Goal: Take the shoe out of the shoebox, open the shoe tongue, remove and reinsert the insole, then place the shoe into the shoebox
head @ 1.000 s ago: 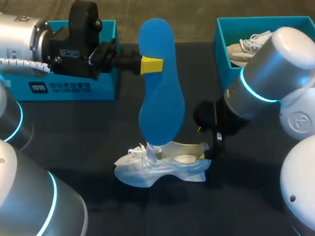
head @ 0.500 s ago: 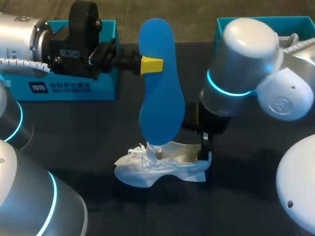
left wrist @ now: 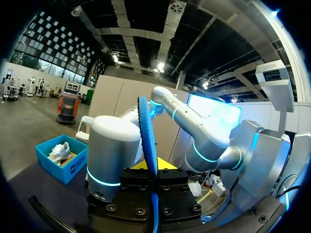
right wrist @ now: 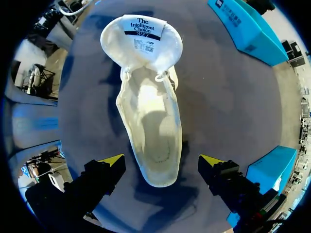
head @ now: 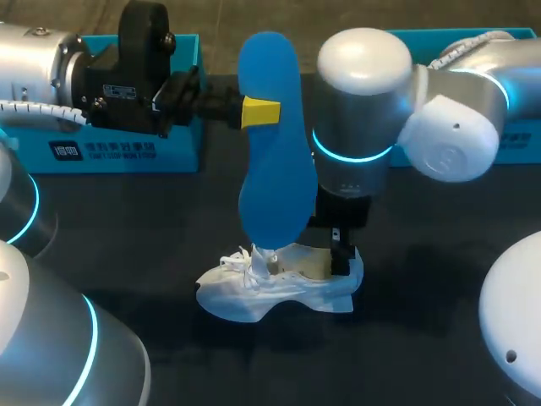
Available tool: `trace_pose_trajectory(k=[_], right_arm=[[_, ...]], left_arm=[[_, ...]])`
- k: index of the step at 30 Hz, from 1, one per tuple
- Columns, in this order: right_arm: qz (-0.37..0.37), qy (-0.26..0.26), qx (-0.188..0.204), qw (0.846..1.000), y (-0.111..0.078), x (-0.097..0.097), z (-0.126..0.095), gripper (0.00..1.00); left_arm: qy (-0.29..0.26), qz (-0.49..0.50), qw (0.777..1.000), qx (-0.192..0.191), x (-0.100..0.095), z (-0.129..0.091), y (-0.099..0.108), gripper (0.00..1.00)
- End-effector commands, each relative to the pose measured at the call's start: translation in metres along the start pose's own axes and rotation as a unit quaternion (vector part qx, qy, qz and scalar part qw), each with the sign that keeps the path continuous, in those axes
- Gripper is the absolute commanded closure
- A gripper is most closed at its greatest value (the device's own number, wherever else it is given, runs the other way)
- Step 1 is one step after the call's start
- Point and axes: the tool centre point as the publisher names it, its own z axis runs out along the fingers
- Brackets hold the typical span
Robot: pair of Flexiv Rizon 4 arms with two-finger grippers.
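A white shoe [head: 279, 283] lies on the dark table with its tongue [right wrist: 141, 39] folded forward and its inside bare. My left gripper [head: 259, 112] is shut on a blue insole [head: 275, 144], which hangs upright above the shoe's laces. In the left wrist view the insole [left wrist: 147, 145] stands edge-on, clamped in that gripper [left wrist: 151, 177]. My right gripper [head: 338, 249] hovers right over the shoe's heel. It is open [right wrist: 162, 162], and the heel of the shoe [right wrist: 150, 126] lies between its yellow fingertips [right wrist: 112, 160], which stand clear of it on either side.
A teal shoebox [head: 127, 152] stands at the back left behind my left arm. A second teal box [head: 516, 135] is at the back right, mostly hidden by my right arm. Both boxes show in the right wrist view [right wrist: 248, 26] [right wrist: 272, 167].
My right arm has swung leftward from the right side until its open gripper is over the shoe's heel. The left arm and the insole have kept still.
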Motion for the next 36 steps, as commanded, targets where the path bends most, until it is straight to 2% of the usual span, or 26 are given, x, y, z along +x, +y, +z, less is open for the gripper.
trace_pose_trajectory(k=[1,14,22,36], right_arm=[[-0.001,-0.001,0.004,1.000,0.005,-0.002,0.000,0.00],[-0.020,-0.010,0.001,1.000,0.020,-0.012,-0.007,0.00],[-0.038,-0.015,-0.008,0.999,0.037,-0.021,-0.004,0.00],[-0.071,-0.019,-0.034,0.997,0.058,-0.036,0.030,0.00]], left_arm=[[0.000,0.000,1.000,-0.001,-0.001,0.001,-0.001,1.00],[0.000,0.000,1.000,-0.001,-0.001,0.001,-0.001,1.00],[0.000,0.000,1.000,-0.001,-0.001,0.001,-0.001,1.00],[0.000,0.000,1.000,-0.001,-0.001,0.001,-0.001,1.00]])
